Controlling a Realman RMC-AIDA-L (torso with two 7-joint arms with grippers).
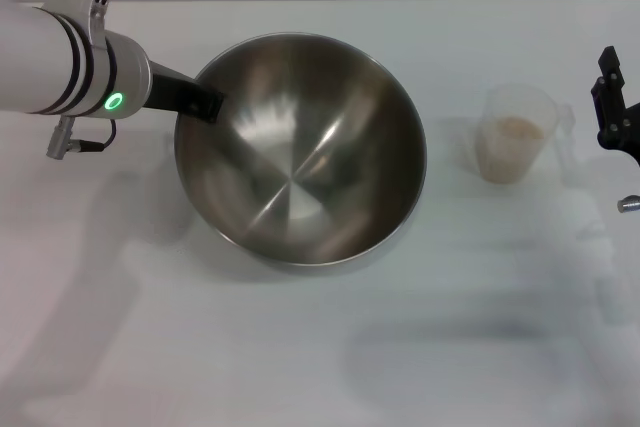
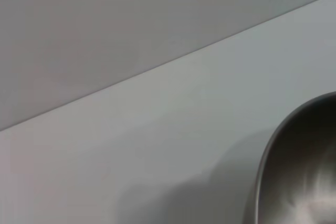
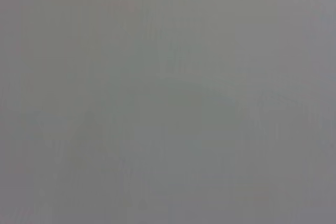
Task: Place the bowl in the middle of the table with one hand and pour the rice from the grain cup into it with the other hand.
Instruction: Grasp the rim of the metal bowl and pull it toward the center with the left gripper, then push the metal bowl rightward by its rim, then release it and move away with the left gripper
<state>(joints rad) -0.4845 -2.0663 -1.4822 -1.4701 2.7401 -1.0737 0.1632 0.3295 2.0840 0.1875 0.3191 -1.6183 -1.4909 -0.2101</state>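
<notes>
The left gripper [image 1: 205,105] is clamping the bowl [image 1: 300,147] rim mid-frame; letting go unevenly could rock it toward the grain cup [image 1: 517,134].

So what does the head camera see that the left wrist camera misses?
Only the head view shows the grain cup with rice inside, standing on the table apart from the bowl. It also shows the left gripper at the bowl's rim, and the right gripper at the picture's edge, beyond the cup. Both views show a grey wall past the table's far edge. Both show part of the steel bowl and the white tabletop.
</notes>
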